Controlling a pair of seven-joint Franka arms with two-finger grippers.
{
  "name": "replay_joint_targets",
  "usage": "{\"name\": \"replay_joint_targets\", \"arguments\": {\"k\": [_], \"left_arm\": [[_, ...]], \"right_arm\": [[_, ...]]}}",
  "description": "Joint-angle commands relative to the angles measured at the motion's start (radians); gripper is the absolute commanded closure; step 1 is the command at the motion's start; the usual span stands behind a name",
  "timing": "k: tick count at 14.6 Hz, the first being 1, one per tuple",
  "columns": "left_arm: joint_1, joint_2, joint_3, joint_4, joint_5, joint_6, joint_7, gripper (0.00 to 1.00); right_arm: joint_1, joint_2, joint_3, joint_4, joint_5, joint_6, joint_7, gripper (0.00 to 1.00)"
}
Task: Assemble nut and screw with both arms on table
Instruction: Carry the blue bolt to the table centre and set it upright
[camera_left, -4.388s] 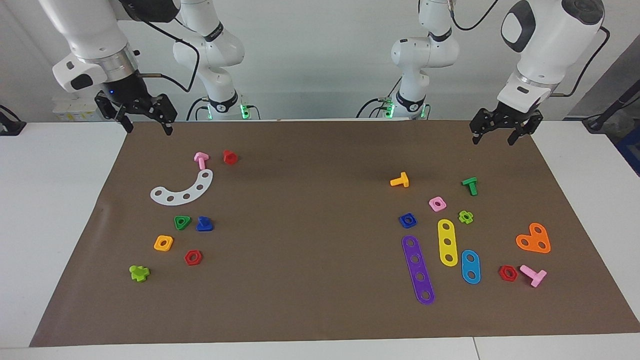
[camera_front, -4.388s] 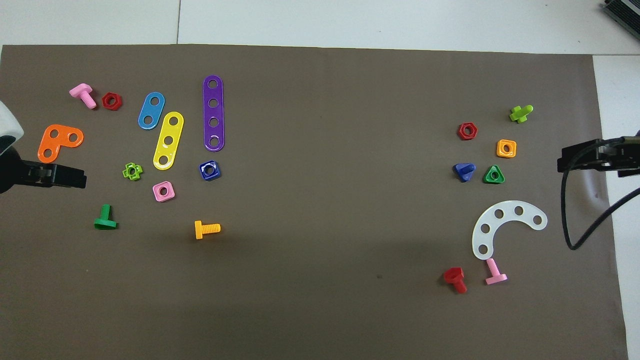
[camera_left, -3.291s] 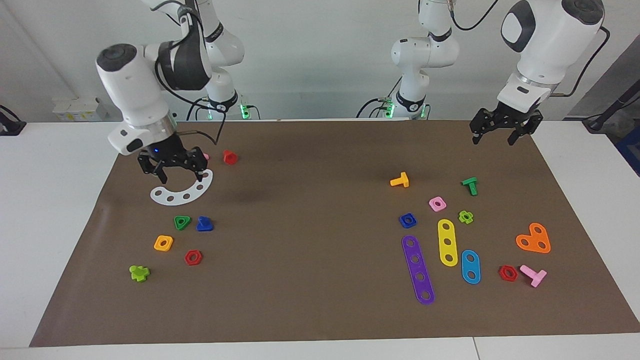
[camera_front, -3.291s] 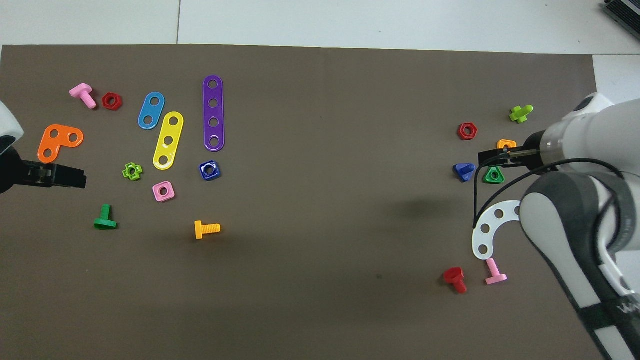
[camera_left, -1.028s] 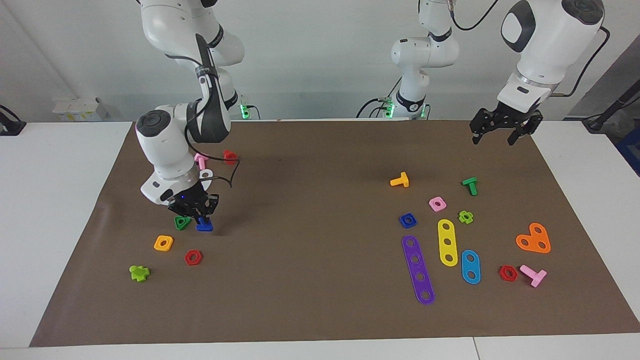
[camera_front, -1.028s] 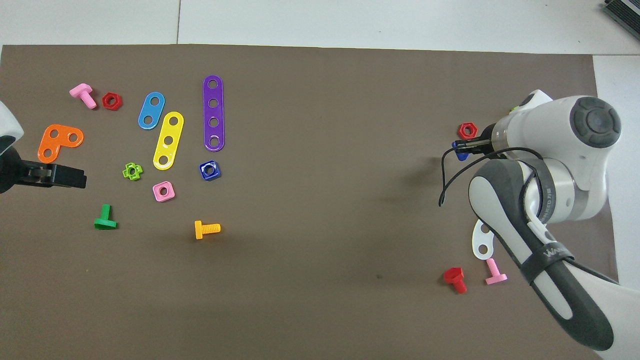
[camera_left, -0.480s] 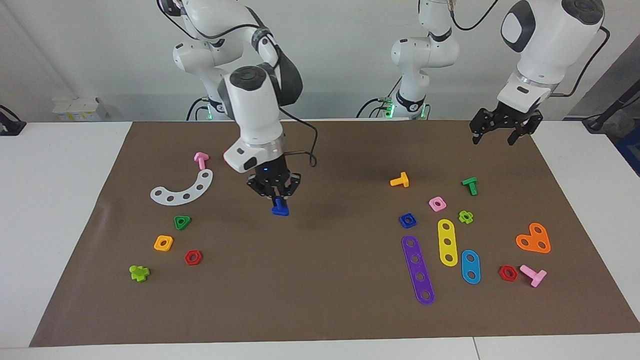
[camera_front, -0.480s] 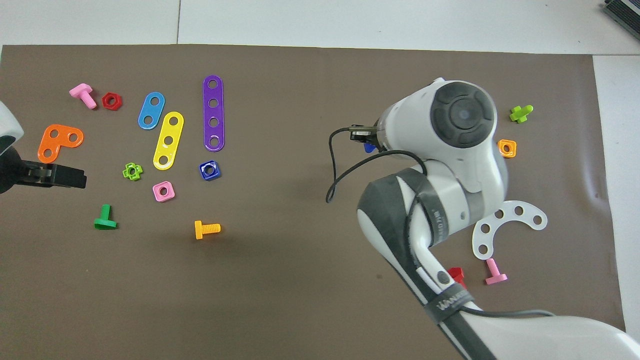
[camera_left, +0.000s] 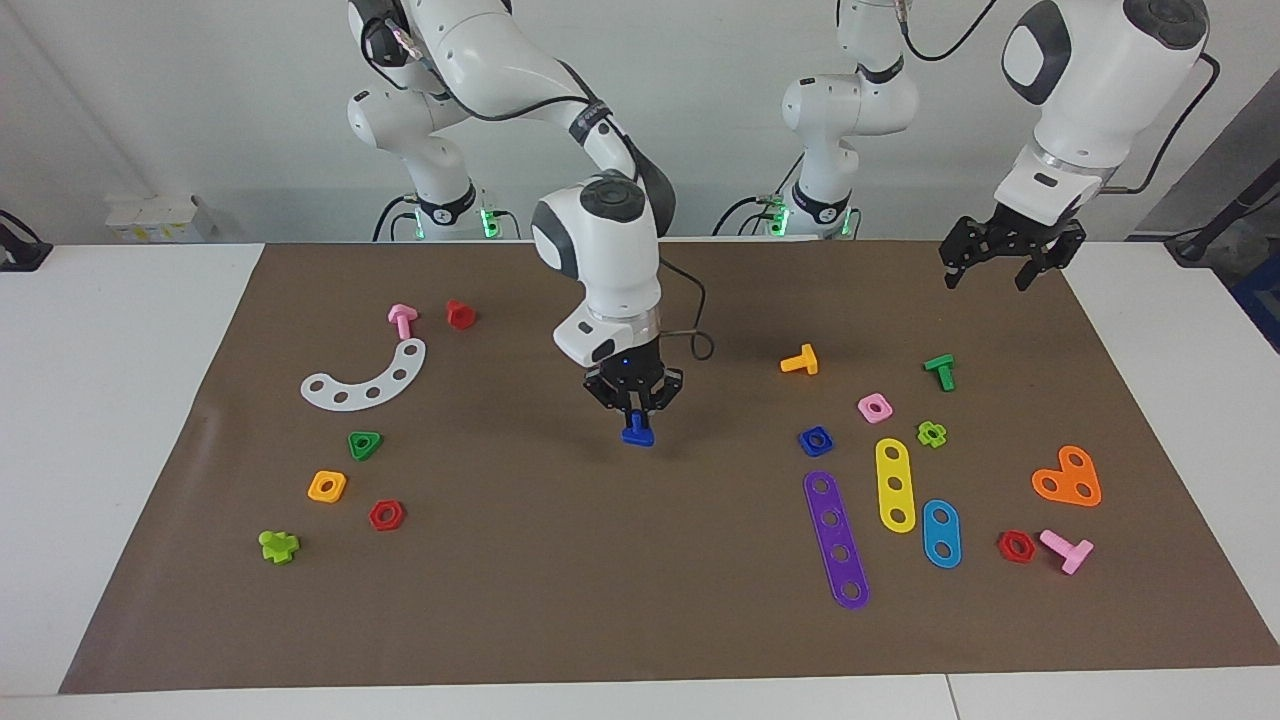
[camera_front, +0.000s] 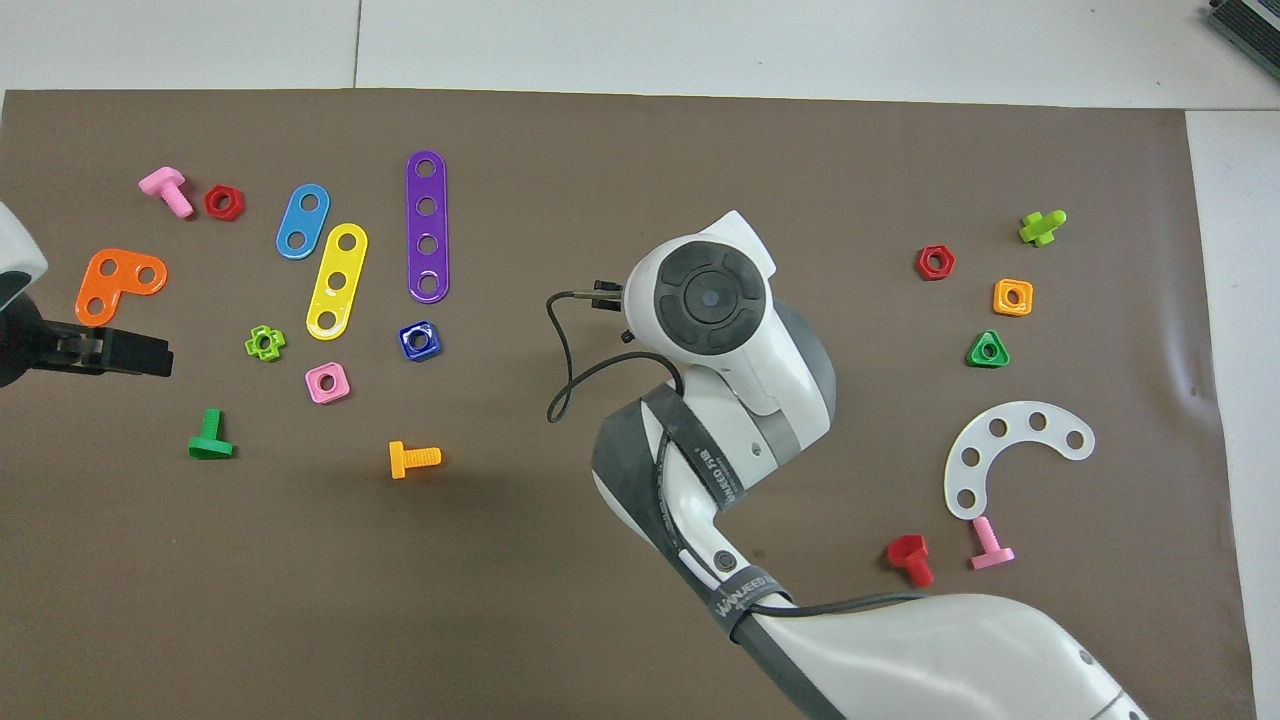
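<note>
Screw (camera_left: 637, 433): dark-blue, triangular head (stubby stem upward)

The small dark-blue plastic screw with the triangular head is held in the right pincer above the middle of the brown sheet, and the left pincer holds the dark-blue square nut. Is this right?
Not quite. The small dark-blue plastic screw is indeed in the right pincer over the brown sheet, but the left pincer is open and empty. The facing view shows the dark-blue square nut lying on the sheet beside the purple strip.
</note>
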Motion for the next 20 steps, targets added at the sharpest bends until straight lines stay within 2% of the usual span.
{"name": "replay_joint_targets", "arguments": {"k": [1,3,5,7,8,9,10,13,15,18,20], "left_arm": [[0.004,-0.021,-0.001,-0.017,0.022,0.01,0.008,0.0],[0.004,-0.021,-0.001,-0.017,0.022,0.01,0.008,0.0],[0.004,-0.021,-0.001,-0.017,0.022,0.01,0.008,0.0],[0.004,-0.021,-0.001,-0.017,0.022,0.01,0.008,0.0],[0.004,-0.021,-0.001,-0.017,0.022,0.01,0.008,0.0],[0.004,-0.021,-0.001,-0.017,0.022,0.009,0.008,0.0],[0.004,-0.021,-0.001,-0.017,0.022,0.01,0.008,0.0],[0.004,-0.021,-0.001,-0.017,0.022,0.01,0.008,0.0],[0.004,-0.021,-0.001,-0.017,0.022,0.01,0.008,0.0],[0.004,-0.021,-0.001,-0.017,0.022,0.01,0.008,0.0],[-0.008,-0.021,-0.001,-0.015,0.022,0.009,0.004,0.0]], "right_arm": [[0.029,0.058,-0.003,0.019,-0.035,0.04,0.065,1.0],[0.033,0.074,-0.002,0.013,-0.035,0.048,0.071,1.0],[0.049,0.097,-0.002,-0.015,-0.033,0.136,0.108,1.0],[0.047,0.097,0.0,-0.03,-0.033,0.148,0.11,1.0],[0.047,0.097,0.0,-0.036,-0.033,0.149,0.111,0.96],[0.049,0.097,-0.002,-0.055,-0.033,0.155,0.114,0.22],[0.049,0.094,-0.002,-0.069,-0.033,0.178,0.114,0.0],[0.038,0.069,-0.002,-0.043,-0.022,0.172,0.156,0.0],[-0.003,-0.015,-0.003,-0.052,-0.018,0.14,0.151,0.0],[-0.081,-0.139,-0.002,-0.052,-0.018,0.013,0.125,0.0],[-0.141,-0.197,-0.002,-0.052,-0.018,-0.07,0.046,0.0]]}}
